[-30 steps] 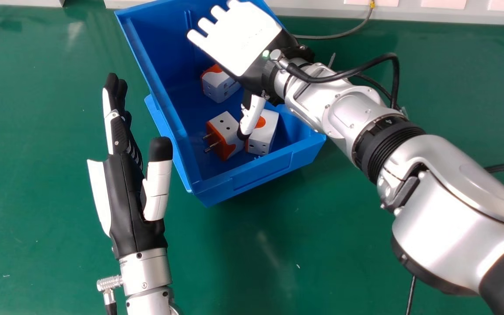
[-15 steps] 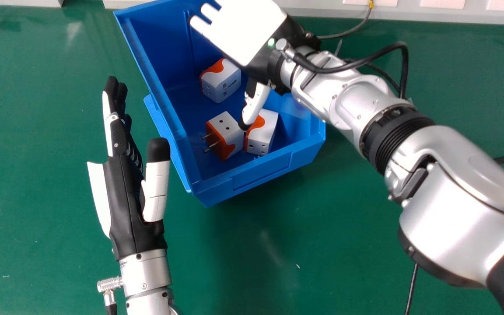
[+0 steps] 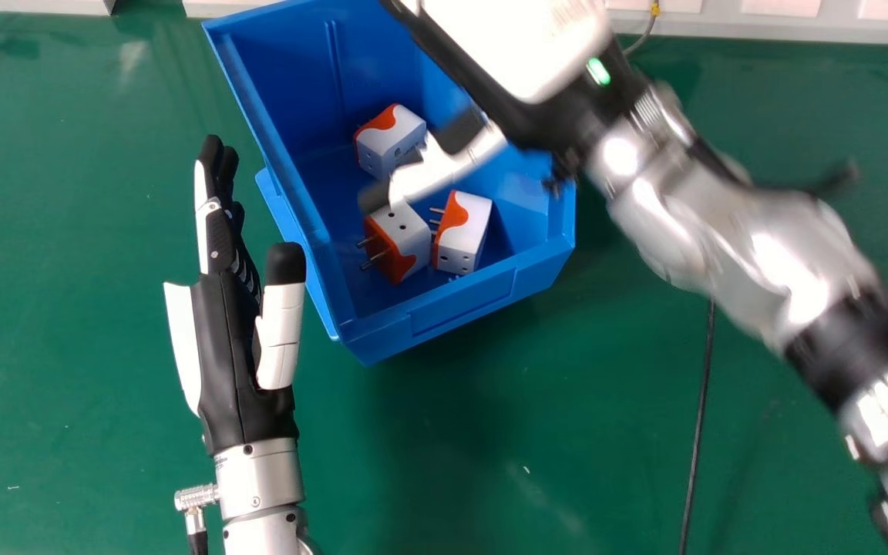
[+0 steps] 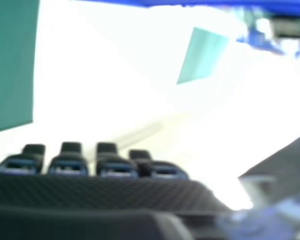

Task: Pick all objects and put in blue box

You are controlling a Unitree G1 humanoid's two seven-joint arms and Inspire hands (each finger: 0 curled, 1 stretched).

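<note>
The head view has plugs [image 3: 465, 231] in the box [image 3: 455, 304], upper centre; the right hand [image 3: 525, 42], released, sits farther right than before; left hand [image 3: 232, 351], lower left, relaxed.

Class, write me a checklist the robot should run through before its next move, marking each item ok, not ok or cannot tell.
1. Rear adapter, left adapter and right adapter inside the blue box: ok.
2. Box upright, open side up: ok.
3. Left hand open, empty and outside the box: ok.
4. Right hand away from the box: not ok, it is over it.
5. Right thumb not touching any adapter: cannot tell.
6. Nothing hidden behind the right arm: cannot tell.
</note>
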